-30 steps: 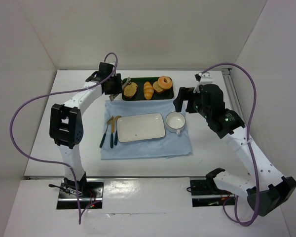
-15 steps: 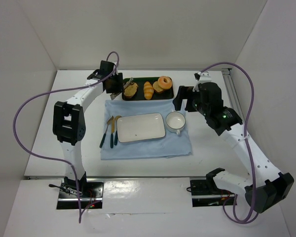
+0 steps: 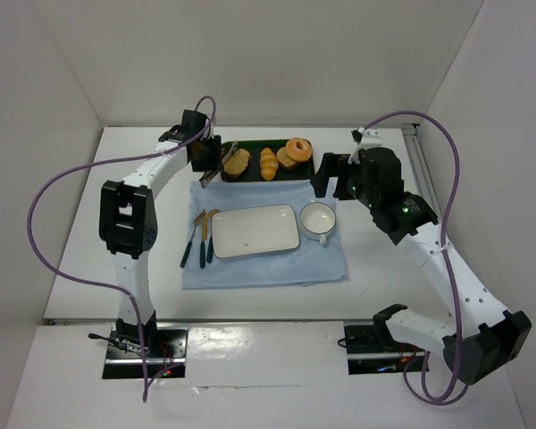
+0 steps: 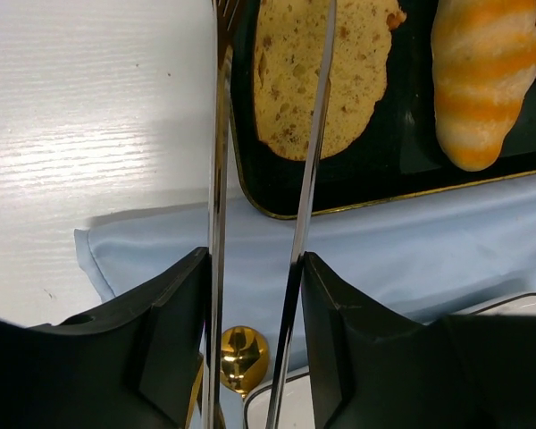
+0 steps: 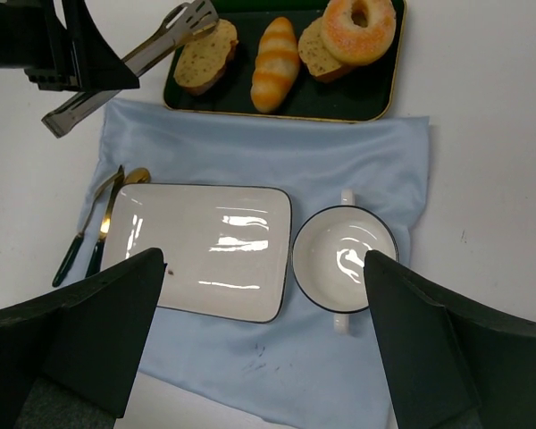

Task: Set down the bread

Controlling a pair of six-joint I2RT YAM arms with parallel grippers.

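Note:
The bread (image 3: 238, 162) is a golden-brown toast slice at the left end of a black tray (image 3: 270, 178). It also shows in the left wrist view (image 4: 348, 80) and the right wrist view (image 5: 204, 55). My left gripper (image 3: 202, 155) is shut on metal tongs (image 4: 217, 179). The tongs' tips reach the slice: one arm crosses over it, the other runs along the tray's left edge. The slice still lies flat on the tray. My right gripper (image 3: 327, 177) is open and empty, hovering (image 5: 263, 257) above the plate and bowl.
The tray also holds a striped roll (image 3: 268, 163) and a donut (image 3: 297, 147) resting on a second slice. A blue cloth (image 3: 268, 268) carries a white rectangular plate (image 3: 255, 231), a white bowl (image 3: 318, 219), and cutlery (image 3: 196, 239) on its left side.
My left gripper has moved slightly down with the tongs, bringing their tips onto the bread. My right arm has crept a little to the left.

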